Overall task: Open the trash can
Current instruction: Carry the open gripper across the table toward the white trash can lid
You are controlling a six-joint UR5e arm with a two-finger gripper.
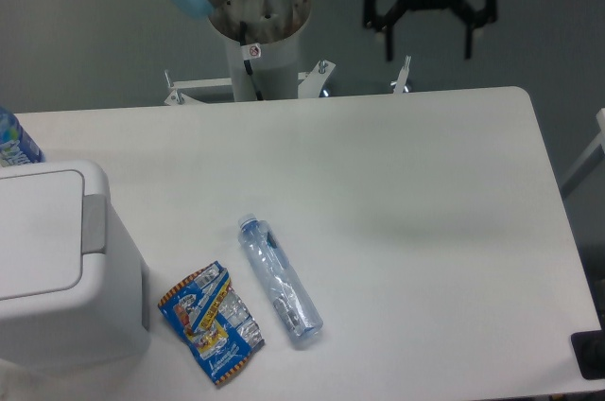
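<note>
The trash can (61, 264) sits at the surface's (406, 183) near left corner, its lid shut and flat, the grey tab (94, 222) on the lid's right edge. The gripper (427, 40) hangs beyond the far edge, well apart from the can, its fingers (388, 39) spread and holding nothing. To open the lid well, the arm likely needs to cross leftward and come at the tab from the right. The middle of the surface offers room; a bottle (280, 278) and a snack packet (212, 322) lie just right of the can, so a high approach seems safer.
</note>
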